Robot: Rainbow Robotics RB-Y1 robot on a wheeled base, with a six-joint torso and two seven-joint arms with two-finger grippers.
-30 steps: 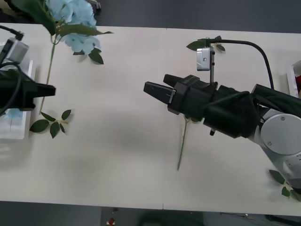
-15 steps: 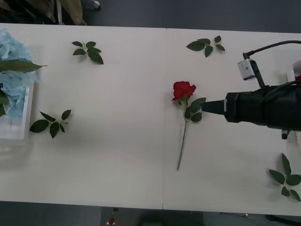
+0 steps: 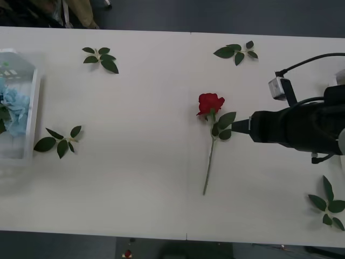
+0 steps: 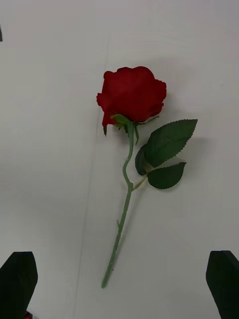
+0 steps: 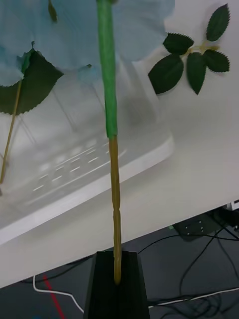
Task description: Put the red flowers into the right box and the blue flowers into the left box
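Observation:
One of the red flowers [image 3: 210, 102], a rose, lies on the table with its stem running toward the near edge. My right gripper [image 3: 240, 127] hovers just right of its leaves. In the right wrist view the rose [image 4: 132, 94] lies ahead of the open right gripper [image 4: 119, 286], nothing between the black fingers [image 4: 19, 279]. My left gripper [image 5: 117, 284] is shut on the long stem [image 5: 112, 149] of a blue flower [image 5: 74, 30] whose head hangs over the ribbed left box [image 5: 84, 174]. Blue flowers [image 3: 13, 108] show inside the left box [image 3: 33, 108]. A sliver of the right box [image 3: 341, 77] shows at the right edge.
Loose green leaf sprigs lie at the far left [image 3: 102, 56], far right [image 3: 237, 51], beside the left box [image 3: 59, 140] and at the near right corner [image 3: 329, 205]. Cables hang below the table edge in the left wrist view.
The left arm carried the blue flower leftward out of the front view and its head now sits at the left box. The right arm drew back to the right, uncovering the rose.

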